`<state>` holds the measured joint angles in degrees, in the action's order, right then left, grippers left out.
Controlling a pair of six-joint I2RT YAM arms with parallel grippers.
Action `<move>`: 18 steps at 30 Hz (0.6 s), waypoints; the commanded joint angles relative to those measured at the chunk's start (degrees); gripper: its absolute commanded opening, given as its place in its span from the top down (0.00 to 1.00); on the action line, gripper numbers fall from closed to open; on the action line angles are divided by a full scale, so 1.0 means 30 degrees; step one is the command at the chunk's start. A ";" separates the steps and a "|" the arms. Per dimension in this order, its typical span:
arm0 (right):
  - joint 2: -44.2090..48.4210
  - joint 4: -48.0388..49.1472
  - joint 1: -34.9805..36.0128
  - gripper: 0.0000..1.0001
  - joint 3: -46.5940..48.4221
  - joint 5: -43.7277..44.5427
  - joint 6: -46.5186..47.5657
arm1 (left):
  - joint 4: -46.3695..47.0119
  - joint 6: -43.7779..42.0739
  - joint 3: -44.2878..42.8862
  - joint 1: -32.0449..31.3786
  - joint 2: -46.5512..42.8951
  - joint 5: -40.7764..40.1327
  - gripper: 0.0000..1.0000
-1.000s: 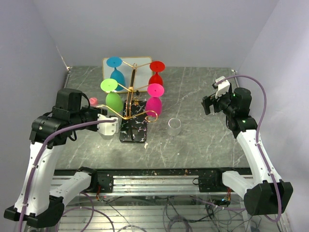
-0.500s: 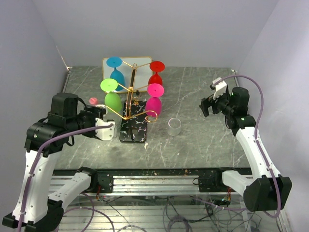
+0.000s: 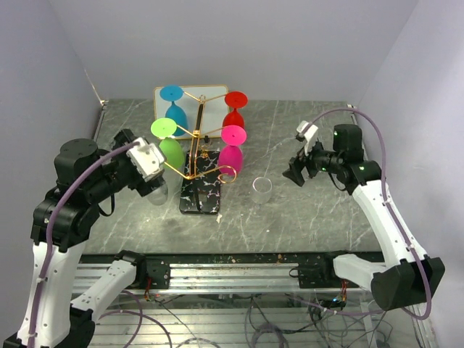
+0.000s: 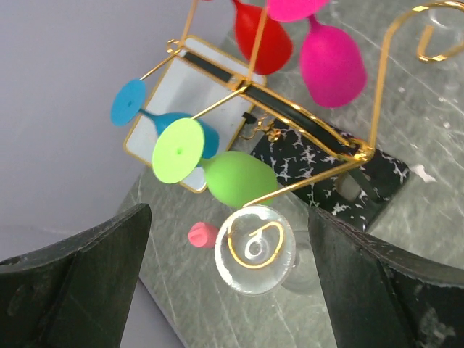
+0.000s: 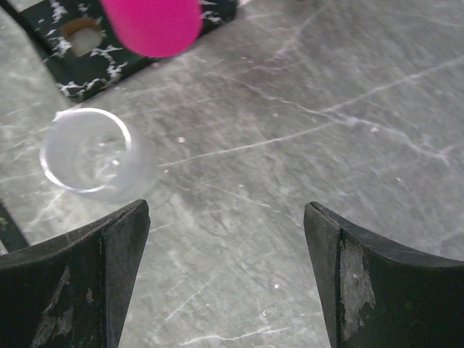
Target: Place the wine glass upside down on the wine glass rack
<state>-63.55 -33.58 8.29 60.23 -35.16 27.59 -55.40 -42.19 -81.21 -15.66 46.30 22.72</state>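
— Four coloured glasses hang on the rack in the top view, yes?
— Yes, and the clear wine glass hangs upside down on its front left arm. The left gripper is just above it, and the right gripper is near a tumbler
— And the left wrist?
— Fingers spread wide, holding nothing. The foot of the glass lies on the scroll end
— Right wrist?
— Fingers apart, empty, above the table. The tumbler stands upright beside the rack base
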 commanded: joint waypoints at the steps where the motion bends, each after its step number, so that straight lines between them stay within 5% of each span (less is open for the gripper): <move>1: -0.0852 -0.1591 0.1896 0.15 0.1703 0.0888 0.0281 | 0.3777 0.4460 0.0528 0.0558 -0.0353 -0.2655 0.00; 18: -0.4347 -0.3773 0.7673 0.31 0.4150 0.6423 -0.0275 | 0.4597 0.5455 0.1724 0.1366 -0.1694 -0.4317 0.01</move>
<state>-75.61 -42.41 28.62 70.78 -20.08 27.51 -43.68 -26.92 -77.52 -12.67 42.81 11.29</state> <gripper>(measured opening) 0.712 0.994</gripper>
